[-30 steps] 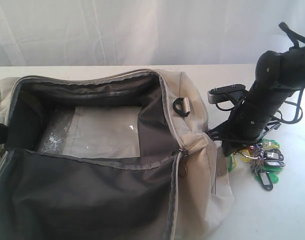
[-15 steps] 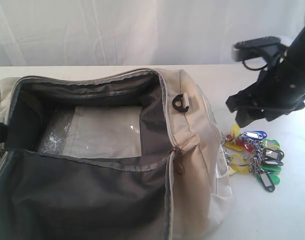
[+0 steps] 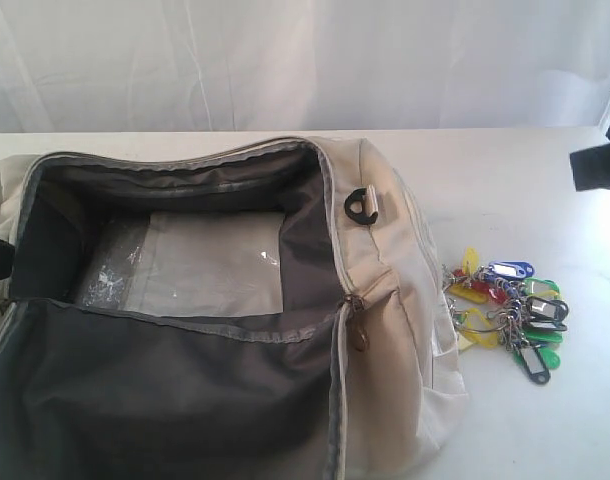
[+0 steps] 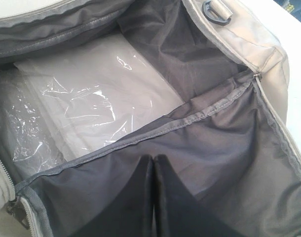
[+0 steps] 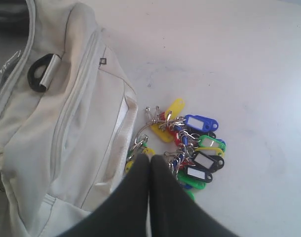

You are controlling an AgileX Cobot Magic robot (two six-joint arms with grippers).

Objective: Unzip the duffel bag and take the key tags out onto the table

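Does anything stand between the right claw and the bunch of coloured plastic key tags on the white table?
Nothing visible does. The shut right claw is raised over the bunch of coloured plastic key tags, which lies bare on the white table beside the cream fabric duffel bag. Only air is between.

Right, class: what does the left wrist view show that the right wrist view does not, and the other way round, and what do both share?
Only the left wrist view: the open inside of the duffel bag, with its dark lining and a clear plastic sheet lying in it, and the left gripper, shut.
Only the right wrist view: the right gripper, shut.
Both: the bag's beige fabric, a black strap ring and key tags on the table.
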